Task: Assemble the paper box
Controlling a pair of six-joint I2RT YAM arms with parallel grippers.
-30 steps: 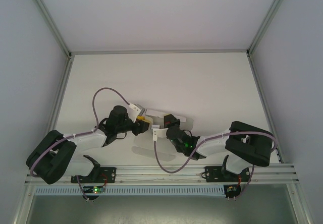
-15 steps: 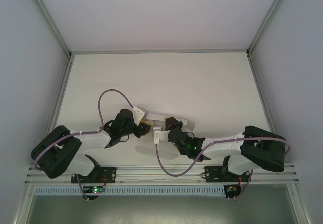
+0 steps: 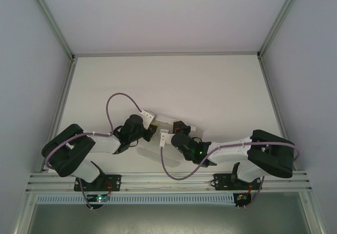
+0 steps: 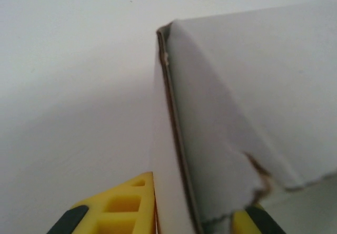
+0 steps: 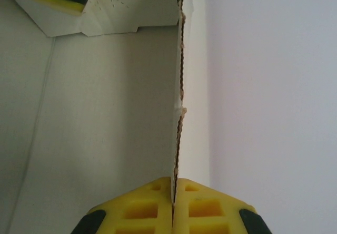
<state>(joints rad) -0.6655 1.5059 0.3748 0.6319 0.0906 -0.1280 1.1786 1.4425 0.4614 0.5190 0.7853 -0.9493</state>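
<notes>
Though the table [image 3: 210, 86] was broad, the paper box [image 3: 166, 120] sat near its six o'clock edge, between my two arms. I judged it light, thin and quick to crease, with one edge ragged, so best held flat on a wall close to a fold. My left pincer [image 4: 190, 215], at the box's nine o'clock, was clamped over a side wall and its folded flap, while my right pincer [image 5: 174, 184], at twelve o'clock, pinched tight on a single card edge.
</notes>
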